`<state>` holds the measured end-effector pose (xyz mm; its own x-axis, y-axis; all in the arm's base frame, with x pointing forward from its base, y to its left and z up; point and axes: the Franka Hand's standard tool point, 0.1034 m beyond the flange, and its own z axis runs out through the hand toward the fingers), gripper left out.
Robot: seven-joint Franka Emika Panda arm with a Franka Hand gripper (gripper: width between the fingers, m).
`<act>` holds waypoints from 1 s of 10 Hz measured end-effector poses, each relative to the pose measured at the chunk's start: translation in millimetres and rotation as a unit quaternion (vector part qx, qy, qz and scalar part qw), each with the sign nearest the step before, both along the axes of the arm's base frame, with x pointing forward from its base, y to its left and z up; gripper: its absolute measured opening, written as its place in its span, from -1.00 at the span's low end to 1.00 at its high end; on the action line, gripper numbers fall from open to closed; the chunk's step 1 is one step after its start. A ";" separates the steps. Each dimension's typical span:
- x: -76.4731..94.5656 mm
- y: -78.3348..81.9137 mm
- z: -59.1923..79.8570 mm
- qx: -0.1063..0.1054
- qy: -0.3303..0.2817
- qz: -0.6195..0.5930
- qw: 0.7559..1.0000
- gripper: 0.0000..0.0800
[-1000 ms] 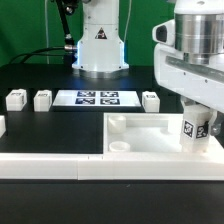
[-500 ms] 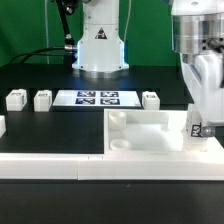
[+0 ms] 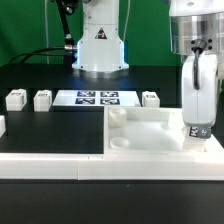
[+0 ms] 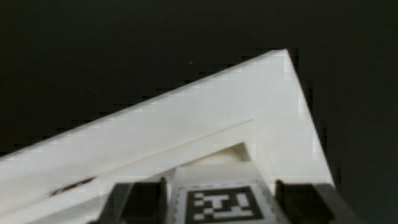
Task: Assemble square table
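1. At the exterior view's right, the gripper (image 3: 197, 118) points straight down, jaws clamped on one leg (image 3: 198, 129). In the wrist view the fingers (image 4: 128, 205) sit either side of the block, tag face toward the cam. Jaws are only partway closed because the block fills the gap.
2. Leg is held upright. Judged: this lets its lower end go into the top w/o a re-grip.
3. Leg is at the square table top's corner on the exterior view's right. Contact w/ the top's floor: cannot tell, the rim hides it.
4. Top lies rim-up, near edge against the border rail (image 3: 50, 165). Judged: the rail acts as a stop so the top does not slide under insertion load.
5. Spare legs (image 3: 42, 99) lie in a pair beside the marker board (image 3: 97, 98). A third spare leg (image 3: 151, 99) lies at the board's other end. All are well apart from the top, so the work area is unobstructed.
6. Step judged: first leg fit, since no other leg shows mounted in the top.
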<state>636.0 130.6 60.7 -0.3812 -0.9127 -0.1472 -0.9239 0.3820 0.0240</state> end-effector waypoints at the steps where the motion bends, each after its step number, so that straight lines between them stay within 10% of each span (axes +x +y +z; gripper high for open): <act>1: -0.2 0.6 0.2 -0.001 0.000 -0.005 1.000 -0.27; 4: -1.4 0.5 -0.7 -0.004 -0.002 0.014 1.000 -0.25; 6: -1.5 0.8 -0.9 -0.004 -0.002 0.017 1.000 0.54; 10: -10.2 1.3 24.3 0.007 -0.018 0.102 0.995 0.62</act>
<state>625.8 131.9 85.1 -0.1827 -0.9682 -0.1707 -0.9825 0.1864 -0.0059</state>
